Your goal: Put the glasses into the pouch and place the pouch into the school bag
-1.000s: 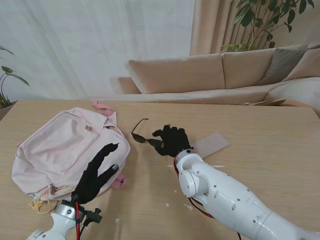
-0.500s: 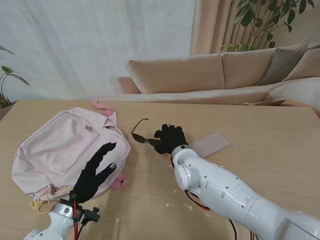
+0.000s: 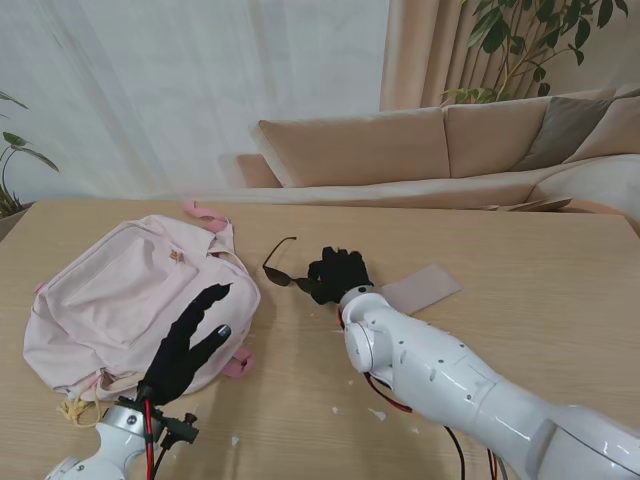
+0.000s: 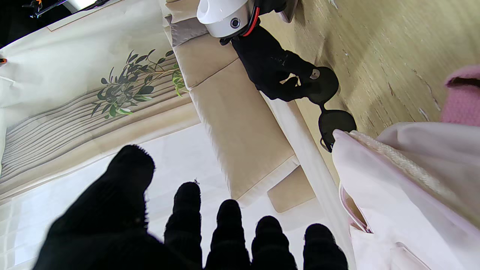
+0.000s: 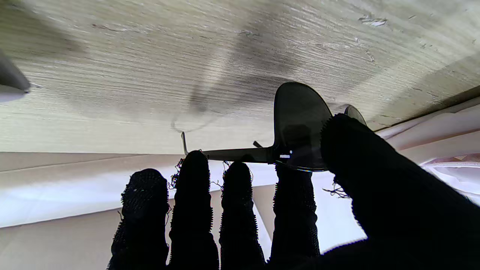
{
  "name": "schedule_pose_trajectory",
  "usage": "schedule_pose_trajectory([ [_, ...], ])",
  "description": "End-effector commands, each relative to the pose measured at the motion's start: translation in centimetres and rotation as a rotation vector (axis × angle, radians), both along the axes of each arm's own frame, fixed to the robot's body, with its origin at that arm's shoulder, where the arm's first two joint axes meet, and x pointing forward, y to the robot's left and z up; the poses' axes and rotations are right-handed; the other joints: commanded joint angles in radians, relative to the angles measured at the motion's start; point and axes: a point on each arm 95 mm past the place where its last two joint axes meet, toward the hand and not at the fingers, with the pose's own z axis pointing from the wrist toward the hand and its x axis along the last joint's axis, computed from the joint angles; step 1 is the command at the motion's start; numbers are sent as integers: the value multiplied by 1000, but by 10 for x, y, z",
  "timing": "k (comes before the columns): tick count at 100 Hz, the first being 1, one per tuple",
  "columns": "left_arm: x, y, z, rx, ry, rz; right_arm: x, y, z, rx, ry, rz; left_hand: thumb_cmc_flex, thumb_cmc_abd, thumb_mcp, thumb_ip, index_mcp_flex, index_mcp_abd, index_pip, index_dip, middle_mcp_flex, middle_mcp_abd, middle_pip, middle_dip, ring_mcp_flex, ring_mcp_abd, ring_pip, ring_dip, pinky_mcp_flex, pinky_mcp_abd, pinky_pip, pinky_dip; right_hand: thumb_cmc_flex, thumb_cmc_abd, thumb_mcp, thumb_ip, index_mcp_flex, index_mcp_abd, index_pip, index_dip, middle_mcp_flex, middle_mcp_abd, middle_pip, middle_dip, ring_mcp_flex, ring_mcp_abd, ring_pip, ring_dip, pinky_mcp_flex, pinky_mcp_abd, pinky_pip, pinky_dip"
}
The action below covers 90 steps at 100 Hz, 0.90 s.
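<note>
Dark sunglasses (image 3: 281, 273) with one temple folded out rest on the table, right of the pink school bag (image 3: 125, 293). My right hand (image 3: 341, 276) is closing on them, thumb (image 5: 375, 176) and fingers around one lens (image 5: 299, 125); the other lens (image 4: 336, 122) sticks out towards the bag. The flat beige pouch (image 3: 424, 288) lies on the table just right of that hand. My left hand (image 3: 190, 343) is open, fingers spread, raised over the bag's near right corner and holding nothing. The left wrist view shows the right hand (image 4: 275, 71) and the bag's edge (image 4: 397, 176).
A pink strap loop (image 3: 237, 365) sticks out from the bag near my left hand. Beyond the table's far edge stands a beige sofa (image 3: 400, 150) with a plant behind it. Small white flecks (image 3: 378, 413) dot the wood nearer to me.
My right forearm has swung a little to the left with the hand closing on the glasses. The left hand has barely moved.
</note>
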Motion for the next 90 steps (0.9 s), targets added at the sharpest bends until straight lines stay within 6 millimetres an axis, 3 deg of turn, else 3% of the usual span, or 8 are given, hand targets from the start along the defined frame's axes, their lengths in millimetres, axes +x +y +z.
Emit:
schedule_pose_trajectory([
  [1, -2, -2, 1, -7, 5, -9, 1, 7, 1, 8, 12, 10, -13, -35, 15, -3, -40, -10, 18, 11, 7, -8, 7, 1, -12, -11, -9, -10, -2, -16, -15, 6, 49, -36, 25, -42, 42, -39, 71, -34, 35, -14, 28, 16, 23, -23, 27, 25, 7, 6, 37, 20],
  [10, -1, -2, 1, -8, 5, -7, 3, 8, -1, 12, 16, 7, -13, -35, 15, -3, -41, -11, 18, 11, 8, -8, 8, 1, -11, -11, -9, -11, -2, -16, -15, 6, 105, -46, 44, -46, 69, -67, 155, -81, 74, -17, 34, 22, 47, -19, 37, 36, 17, 14, 41, 21],
  [25, 0, -1, 1, -9, 5, -3, 4, 9, -4, 39, 17, -4, -13, -35, 15, -3, -42, -11, 17, 10, 8, -9, 8, 1, -11, -11, -8, -11, -2, -15, -15, 6, 176, 6, 60, -44, 210, -62, 225, -80, 153, -12, 44, 27, 91, -12, 53, 40, 36, 30, 52, 22],
  [43, 1, -1, 1, -8, 6, -1, 2, 6, -3, 78, 12, -18, -13, -34, 15, -3, -42, -11, 15, 9, 8, -9, 8, 1, -12, -12, -10, -12, -2, -16, -15, 6, 168, -16, 135, -28, 249, 55, 267, 99, 216, -9, 51, 22, 127, -6, 69, 39, 54, 42, 63, 23],
  [55, 1, -1, 1, -8, 6, -2, -1, 4, 1, 90, 12, -24, -13, -34, 15, -3, -43, -11, 13, 8, 8, -8, 8, 1, -12, -11, -9, -13, -2, -15, -15, 6, 144, -35, 172, -11, 261, 97, 271, 199, 243, -13, 54, 21, 137, -4, 74, 39, 55, 47, 64, 25],
  [68, 1, -1, 0, -6, 4, -1, -7, 0, 7, 101, 2, -34, -13, -34, 15, -3, -43, -12, 11, 7, 8, -9, 9, 1, -12, -12, -10, -14, -2, -16, -15, 6, 138, -19, 165, 4, 250, 110, 266, 289, 239, -4, 57, 29, 136, -5, 77, 45, 54, 44, 67, 33],
  [90, 1, -1, -1, -4, 5, 1, -19, -11, 17, 134, -30, -62, -12, -35, 15, -3, -42, -12, 10, 6, 8, -8, 9, 1, -12, -11, -10, -14, -1, -17, -15, 6, 153, 14, 139, 16, 218, 106, 276, 364, 223, 5, 62, 38, 128, -11, 80, 58, 48, 38, 70, 45],
])
